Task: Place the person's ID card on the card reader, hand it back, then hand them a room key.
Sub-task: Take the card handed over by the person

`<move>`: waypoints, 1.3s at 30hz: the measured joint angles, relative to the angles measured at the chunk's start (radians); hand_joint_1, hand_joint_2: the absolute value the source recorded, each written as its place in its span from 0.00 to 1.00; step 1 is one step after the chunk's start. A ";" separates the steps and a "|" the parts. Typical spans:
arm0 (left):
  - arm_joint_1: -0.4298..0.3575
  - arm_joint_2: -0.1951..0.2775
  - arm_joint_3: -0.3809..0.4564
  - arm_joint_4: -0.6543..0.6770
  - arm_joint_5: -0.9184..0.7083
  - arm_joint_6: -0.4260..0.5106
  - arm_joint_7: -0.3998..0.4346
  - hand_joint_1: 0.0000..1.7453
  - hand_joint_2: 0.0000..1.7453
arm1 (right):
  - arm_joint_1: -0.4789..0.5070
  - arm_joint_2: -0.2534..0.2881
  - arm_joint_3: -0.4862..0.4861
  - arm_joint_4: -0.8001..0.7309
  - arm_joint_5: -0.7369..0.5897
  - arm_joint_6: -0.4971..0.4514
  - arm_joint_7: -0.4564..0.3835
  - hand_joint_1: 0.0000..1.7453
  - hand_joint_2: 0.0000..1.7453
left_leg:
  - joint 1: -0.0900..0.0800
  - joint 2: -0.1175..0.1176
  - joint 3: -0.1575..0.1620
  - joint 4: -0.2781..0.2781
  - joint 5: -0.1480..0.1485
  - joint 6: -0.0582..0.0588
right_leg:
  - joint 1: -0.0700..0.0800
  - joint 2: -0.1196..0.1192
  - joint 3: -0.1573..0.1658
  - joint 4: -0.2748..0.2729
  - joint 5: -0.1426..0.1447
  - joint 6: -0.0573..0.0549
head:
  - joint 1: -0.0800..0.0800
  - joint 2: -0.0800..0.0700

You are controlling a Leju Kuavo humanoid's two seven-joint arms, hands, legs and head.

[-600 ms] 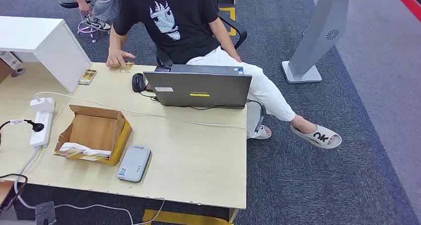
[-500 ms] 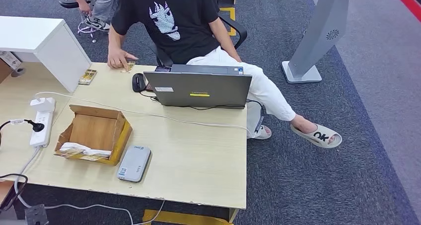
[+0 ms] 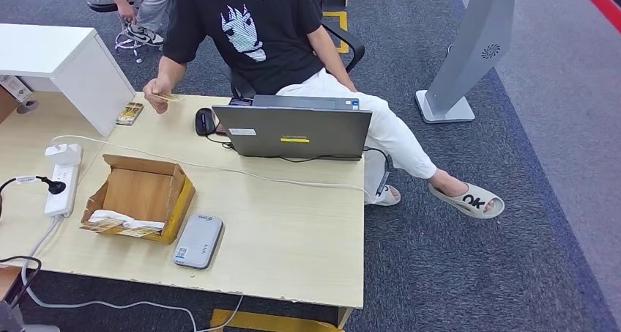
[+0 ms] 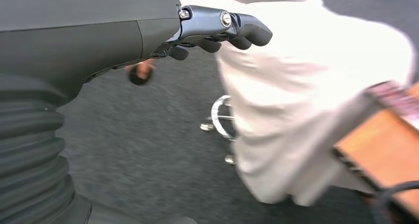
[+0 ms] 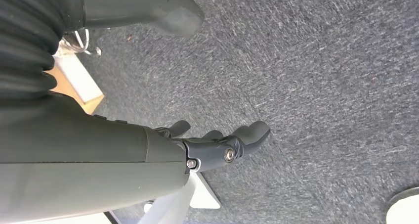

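**Card held by the person above the desk; both robot hands low and holding nothing**

Head view: the person's hand (image 3: 157, 96) pinches the ID card (image 3: 168, 97) just above the desk (image 3: 293, 229), well apart from the grey card reader (image 3: 198, 241) beside the cardboard box (image 3: 139, 196). Left wrist view: the left hand (image 4: 217, 31), fingers loosely curled and holding nothing, hangs before blurred pale clothing. Right wrist view: the right hand (image 5: 217, 142), fingers apart and holding nothing, hangs over grey carpet (image 5: 321, 75).
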 joint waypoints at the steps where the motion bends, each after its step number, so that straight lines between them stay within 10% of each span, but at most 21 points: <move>1: 0.004 -0.002 -0.001 -0.008 0.022 0.003 -0.031 0.00 1.00 | 0.005 0.001 0.007 -0.005 -0.006 -0.004 0.004 0.00 1.00 | 0.000 0.000 0.000 0.000 0.000 0.000 | 0.000 0.000 0.000 0.000 0.000 0.000 | 0.000 0.000; 12: 0.067 -0.016 -0.063 -0.137 0.224 -0.012 -0.339 0.00 1.00 | 0.044 0.010 0.068 -0.048 -0.049 -0.046 0.048 0.00 1.00 | 0.000 0.000 0.000 0.000 0.000 0.000 | 0.000 0.000 -0.002 0.000 0.000 0.000 | 0.000 0.000; 19: 0.035 -0.011 -0.093 -0.340 0.240 -0.145 -0.384 0.00 1.00 | 0.046 0.012 0.066 -0.063 -0.020 -0.027 0.069 0.00 1.00 | 0.000 0.000 0.000 0.000 0.000 0.000 | 0.000 0.000 -0.001 0.000 0.000 0.000 | 0.000 0.000; 39: -0.311 0.070 -0.384 -0.636 -0.083 -0.489 -0.459 0.00 1.00 | 0.049 0.018 0.023 -0.068 0.097 0.077 0.070 0.00 1.00 | 0.000 0.000 0.001 0.001 0.002 0.000 | 0.000 0.000 0.000 0.000 0.001 0.001 | 0.000 0.000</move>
